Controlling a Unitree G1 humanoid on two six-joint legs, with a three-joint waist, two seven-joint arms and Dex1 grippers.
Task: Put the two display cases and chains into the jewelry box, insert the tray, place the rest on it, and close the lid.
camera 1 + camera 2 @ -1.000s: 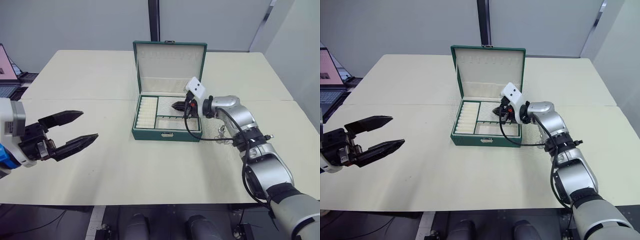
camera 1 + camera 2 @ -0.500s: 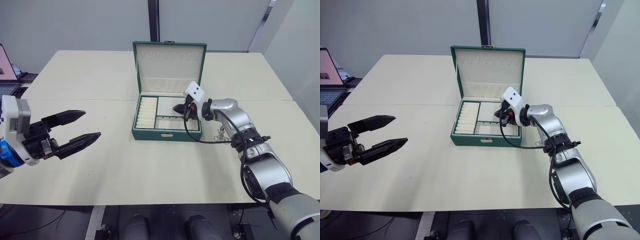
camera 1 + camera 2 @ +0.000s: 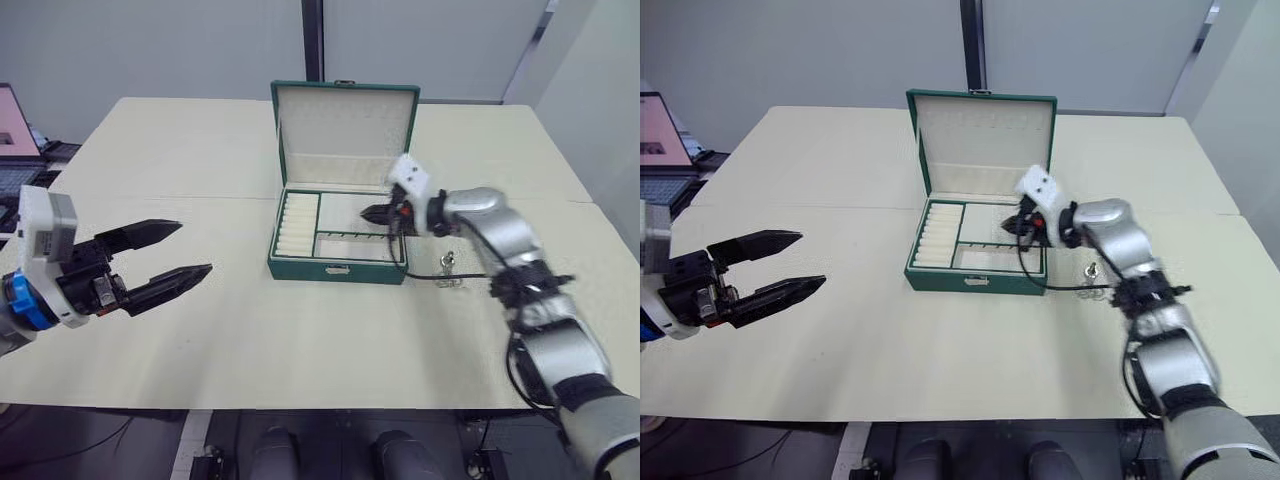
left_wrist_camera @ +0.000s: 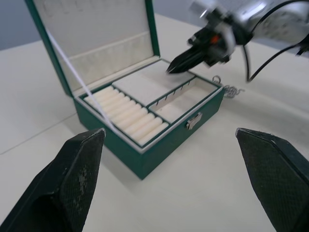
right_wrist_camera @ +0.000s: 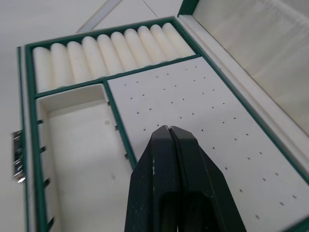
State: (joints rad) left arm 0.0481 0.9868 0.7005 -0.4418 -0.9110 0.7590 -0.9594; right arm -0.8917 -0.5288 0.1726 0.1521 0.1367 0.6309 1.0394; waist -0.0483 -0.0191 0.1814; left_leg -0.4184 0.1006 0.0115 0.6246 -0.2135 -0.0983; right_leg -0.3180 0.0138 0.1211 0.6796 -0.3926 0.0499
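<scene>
Hovering over the near left part of the table (image 3: 300, 330), the left gripper (image 3: 168, 256) has its two black fingers spread wide with nothing between them, tips pointing right toward the jewelry box (image 3: 338, 258). Compared with a second ago it sits a little farther right at the same height, its spread unchanged.

Farther back, near the table's middle, the green jewelry box stands with its long axis running left to right, its clasp (image 3: 336, 268) facing the robot and its lid (image 3: 346, 122) hinged at the far edge and standing upright, cream lining toward the camera. Inside, a row of cream ring rolls (image 5: 104, 47) fills the left end, a narrow front compartment (image 5: 77, 145) lies along the clasp side, and a flat perforated panel (image 5: 203, 111) takes the back right.

The right gripper (image 3: 378, 212) reaches in from the right, its fingers pressed together with nothing visibly between them, tips pointing left and poised just above the perforated panel. A second ago those tips were farther left over the box; now they are nearer its right wall, at about the same height.

Just right of the box, on the tabletop, a small chain (image 3: 447, 270) lies under the right forearm, apart from the box wall.
</scene>
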